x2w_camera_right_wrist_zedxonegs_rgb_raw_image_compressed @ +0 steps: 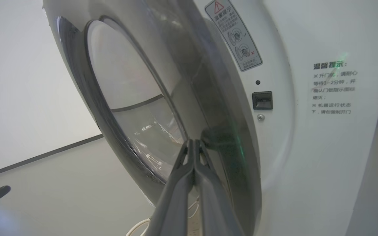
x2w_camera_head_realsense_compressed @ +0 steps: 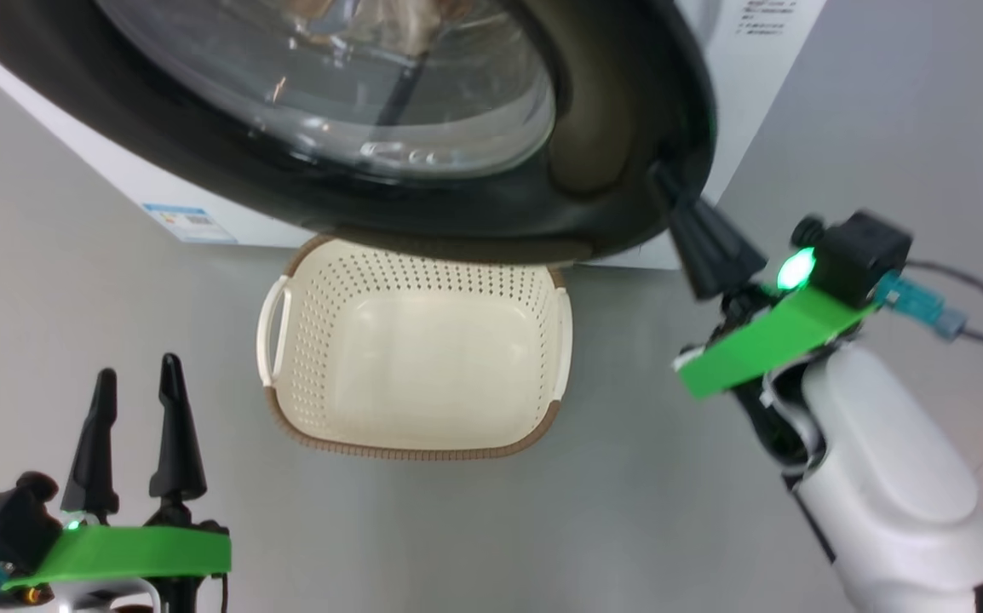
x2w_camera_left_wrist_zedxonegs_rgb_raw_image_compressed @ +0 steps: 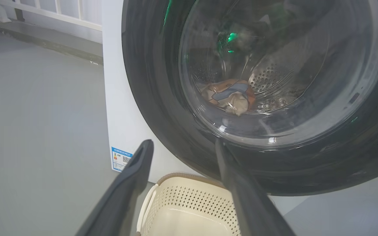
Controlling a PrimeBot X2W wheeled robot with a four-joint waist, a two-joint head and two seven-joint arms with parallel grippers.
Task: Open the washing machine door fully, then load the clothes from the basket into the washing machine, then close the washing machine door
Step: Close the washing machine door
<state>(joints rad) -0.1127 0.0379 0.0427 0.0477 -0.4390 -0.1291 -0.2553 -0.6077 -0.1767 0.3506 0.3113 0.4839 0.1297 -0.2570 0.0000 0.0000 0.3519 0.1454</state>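
Right claw (x2w_camera_right_wrist_zedxonegs_rgb_raw_image_compressed: 194, 144), pinched shut, touches the washing machine door (x2w_camera_head_realsense_compressed: 619, 111); pushing there, it could slip off the glossy edge. Left claw (x2w_camera_head_realsense_compressed: 138, 368) gapes.

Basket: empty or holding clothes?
Empty: the basket shows its bare cream floor in the head view, with no garment in it.
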